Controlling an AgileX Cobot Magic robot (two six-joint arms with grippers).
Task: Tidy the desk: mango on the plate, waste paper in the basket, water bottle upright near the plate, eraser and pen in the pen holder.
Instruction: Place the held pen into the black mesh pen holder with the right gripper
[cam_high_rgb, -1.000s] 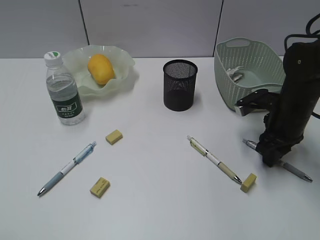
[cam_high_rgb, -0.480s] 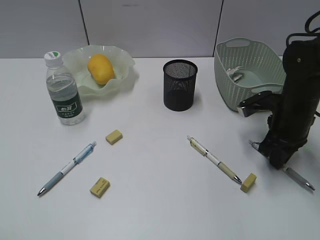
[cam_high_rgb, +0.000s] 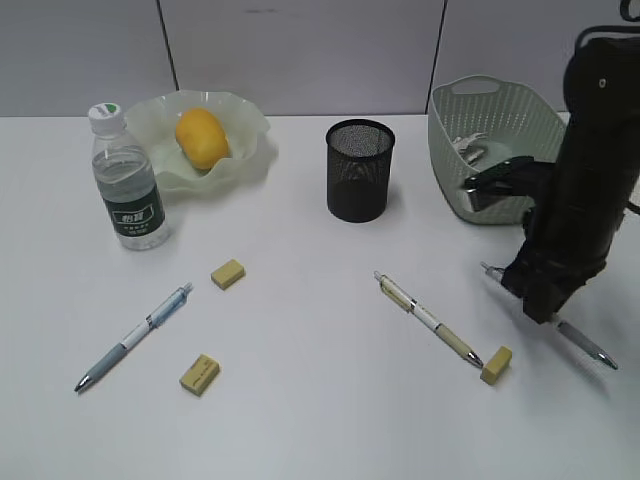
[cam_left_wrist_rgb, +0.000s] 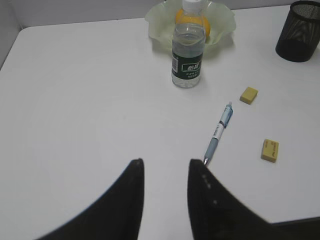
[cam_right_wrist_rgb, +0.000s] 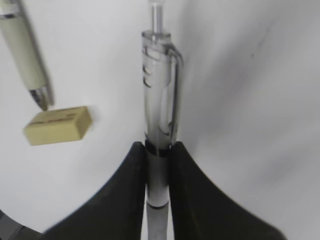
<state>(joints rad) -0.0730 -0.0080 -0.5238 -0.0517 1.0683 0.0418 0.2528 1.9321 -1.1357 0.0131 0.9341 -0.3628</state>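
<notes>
The mango (cam_high_rgb: 202, 137) already lies in the plate (cam_high_rgb: 251, 150), the water bottle (cam_high_rgb: 126, 180) stands upright just beside that plate, and the waste paper (cam_high_rgb: 470, 147) sits inside the basket (cam_high_rgb: 455, 190) at the back right of the worktop (cam_high_rgb: 320, 400), so three of the jobs look finished. The pen holder (cam_high_rgb: 360, 170) appears empty as far as its mesh lets one see, which leaves all the stationery to go. The right tool (cam_right_wrist_rgb: 158, 165) is clenched on the clear pen (cam_right_wrist_rgb: 159, 125), gripping its barrel below the clip, and in the exterior view that pen looks tilted with its far end near or on the worktop (whether it is fully lifted cannot be told). Three erasers remain out: one (cam_high_rgb: 228, 273) left of centre, one (cam_high_rgb: 200, 373) nearer the front, and one (cam_high_rgb: 497, 364) just beside the tip of the cream pen (cam_high_rgb: 428, 318). The blue pen (cam_high_rgb: 135, 336) lies at the front left. The left tool (cam_left_wrist_rgb: 165, 175) hangs released above bare worktop, holding nothing. Between the held pen and the holder only the basket's near corner stands close to the arm's path.
</notes>
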